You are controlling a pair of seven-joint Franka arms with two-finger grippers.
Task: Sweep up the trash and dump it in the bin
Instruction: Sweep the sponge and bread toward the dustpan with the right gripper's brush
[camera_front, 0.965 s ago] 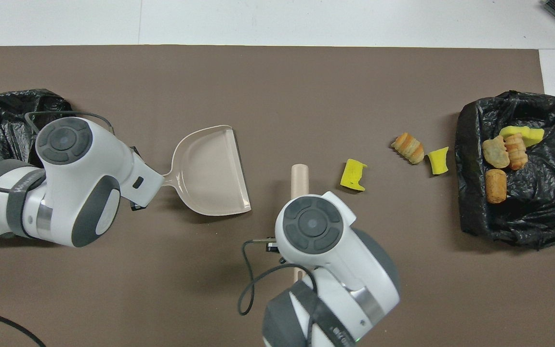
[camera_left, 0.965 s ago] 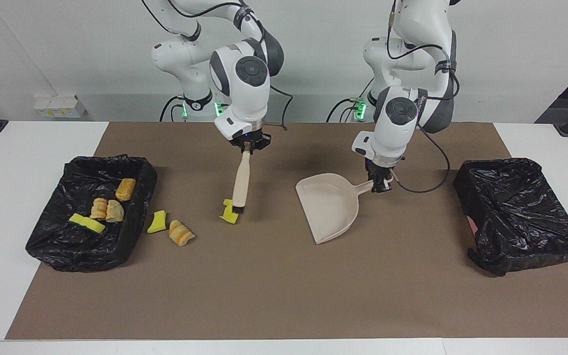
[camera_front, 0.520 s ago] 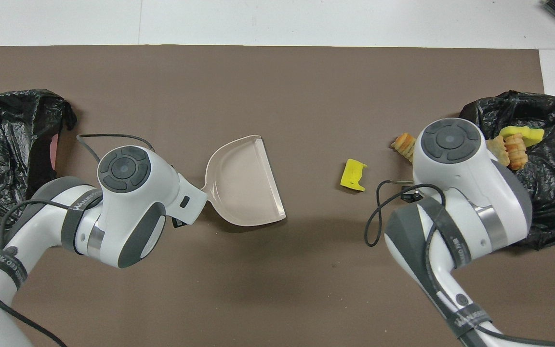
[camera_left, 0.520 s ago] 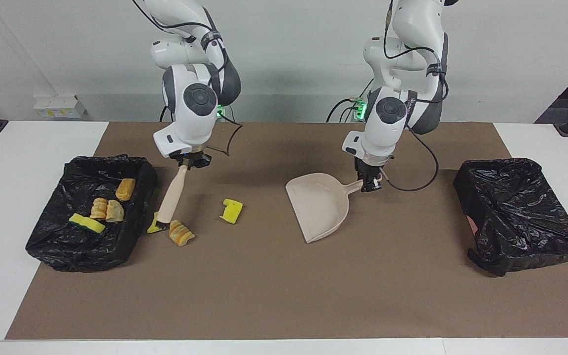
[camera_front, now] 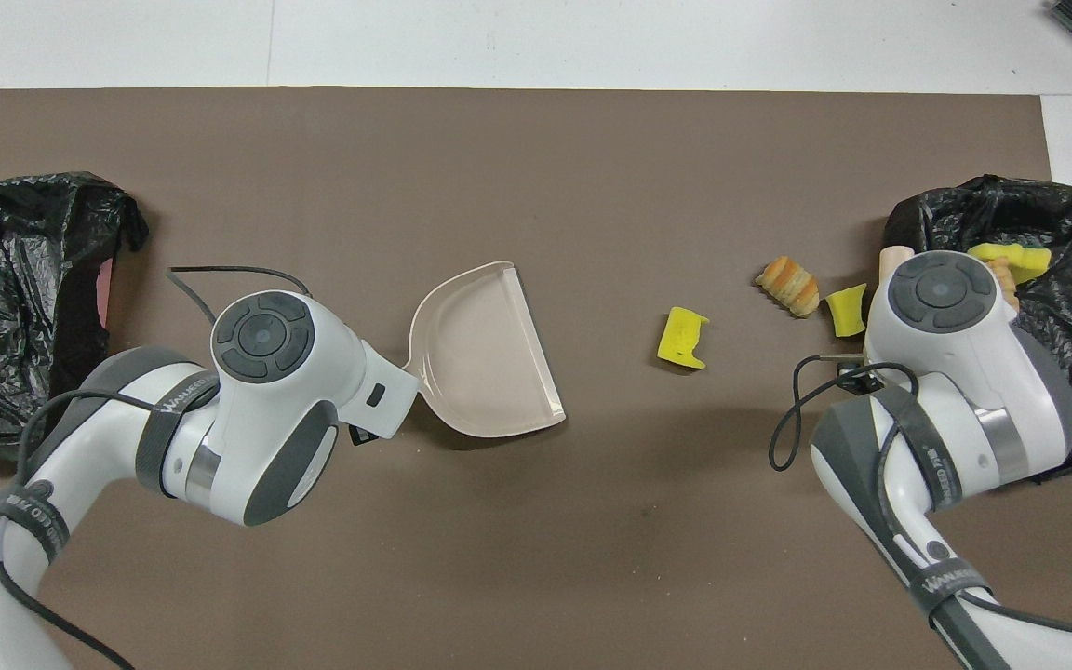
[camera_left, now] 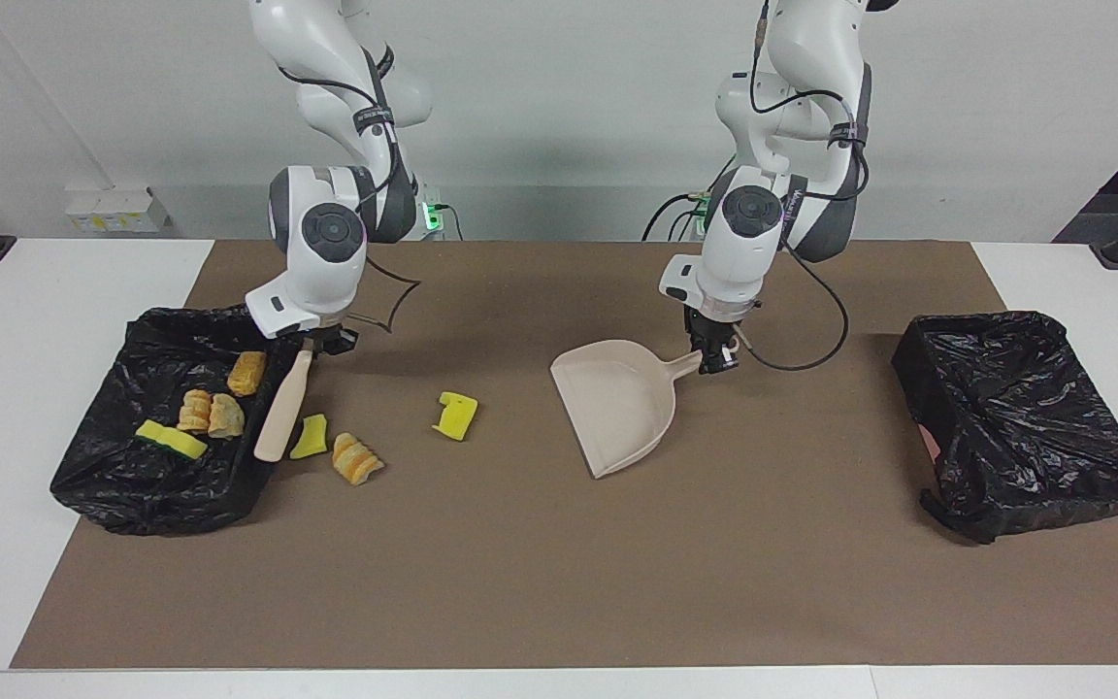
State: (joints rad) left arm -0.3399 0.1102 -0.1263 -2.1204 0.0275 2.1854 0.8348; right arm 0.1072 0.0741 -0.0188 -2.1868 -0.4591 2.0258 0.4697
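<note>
My right gripper (camera_left: pixel 314 342) is shut on the top of the beige brush (camera_left: pixel 284 408). The brush slants down to the mat at the rim of the black-lined bin (camera_left: pixel 113 485) at the right arm's end. Loose trash lies on the mat. A small yellow sponge piece (camera_left: pixel 310 437) (camera_front: pixel 845 310) sits right beside the brush's lower end, with a bread chunk (camera_left: pixel 357 459) (camera_front: pixel 789 285) next to it. A notched yellow sponge piece (camera_left: pixel 457 416) (camera_front: pixel 682 338) lies toward the middle. My left gripper (camera_left: pixel 714 361) is shut on the handle of the beige dustpan (camera_left: pixel 617 408) (camera_front: pixel 489 354), whose mouth faces the trash.
That bin holds three bread chunks (camera_left: pixel 226 416) and a green-backed yellow sponge (camera_left: pixel 171 440). A second black-lined bin (camera_left: pixel 1015 417) (camera_front: pixel 6 307) stands at the left arm's end. A brown mat (camera_left: pixel 559 582) covers the white table.
The right arm carried the brush from the notched sponge piece to the bin rim by the small yellow piece. The left arm slid the dustpan toward the middle of the mat.
</note>
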